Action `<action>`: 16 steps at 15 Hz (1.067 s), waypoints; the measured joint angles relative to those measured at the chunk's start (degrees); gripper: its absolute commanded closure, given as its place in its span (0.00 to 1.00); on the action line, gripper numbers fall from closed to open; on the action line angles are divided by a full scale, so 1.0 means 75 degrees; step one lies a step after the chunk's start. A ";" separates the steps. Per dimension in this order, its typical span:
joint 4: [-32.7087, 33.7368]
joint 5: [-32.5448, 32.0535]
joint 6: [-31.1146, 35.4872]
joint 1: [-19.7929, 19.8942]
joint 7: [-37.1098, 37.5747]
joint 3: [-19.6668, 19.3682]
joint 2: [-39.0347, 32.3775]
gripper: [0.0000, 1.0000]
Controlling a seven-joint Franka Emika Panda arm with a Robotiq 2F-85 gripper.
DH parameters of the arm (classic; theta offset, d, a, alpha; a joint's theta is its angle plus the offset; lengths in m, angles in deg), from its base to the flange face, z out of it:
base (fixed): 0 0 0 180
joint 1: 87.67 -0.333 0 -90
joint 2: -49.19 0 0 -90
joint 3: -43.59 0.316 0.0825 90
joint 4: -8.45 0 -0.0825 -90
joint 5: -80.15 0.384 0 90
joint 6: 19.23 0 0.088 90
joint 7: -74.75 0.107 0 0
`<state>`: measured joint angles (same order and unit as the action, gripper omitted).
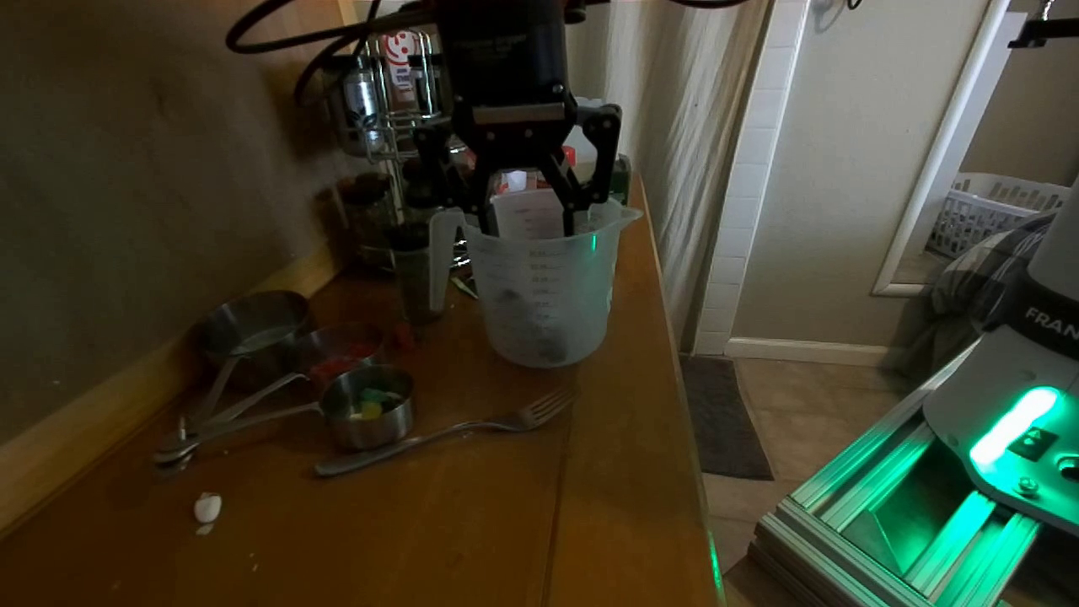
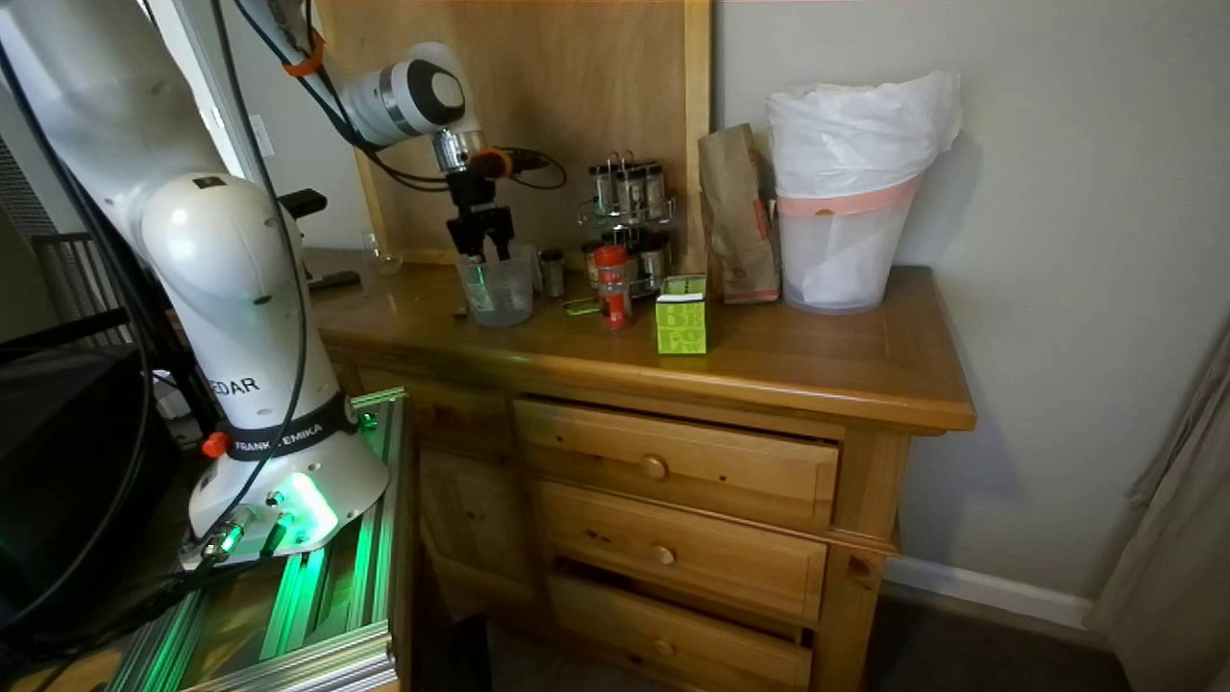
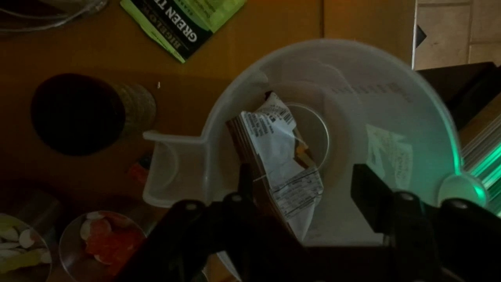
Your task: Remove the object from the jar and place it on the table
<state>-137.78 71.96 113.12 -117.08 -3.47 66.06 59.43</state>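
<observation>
Gripper (image 1: 528, 226) spread at top of jar (image 1: 544, 295), wrapper (image 3: 276, 149) inside, dark-lidded btl (image 3: 94, 113) beside, fork (image 1: 510, 420), metal cups (image 1: 371, 430) nrby

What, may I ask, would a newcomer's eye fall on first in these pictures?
Probably the black hand, open at the mouth of the translucent jug on the wooden counter. The wrist view shows a printed wrapper inside the jug. A green light glows on the robot's base.
</observation>
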 measured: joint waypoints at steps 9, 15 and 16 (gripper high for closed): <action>-0.0247 -0.0343 0.1291 0.0239 0.0015 -0.0123 -0.0009 0.38; -0.0745 -0.0338 0.1969 0.0335 0.0005 -0.0338 -0.0159 0.74; -0.0805 -0.0334 0.2081 0.0353 -0.0001 -0.0370 -0.0236 0.81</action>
<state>-143.82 69.46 128.73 -114.43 -3.48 63.28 57.66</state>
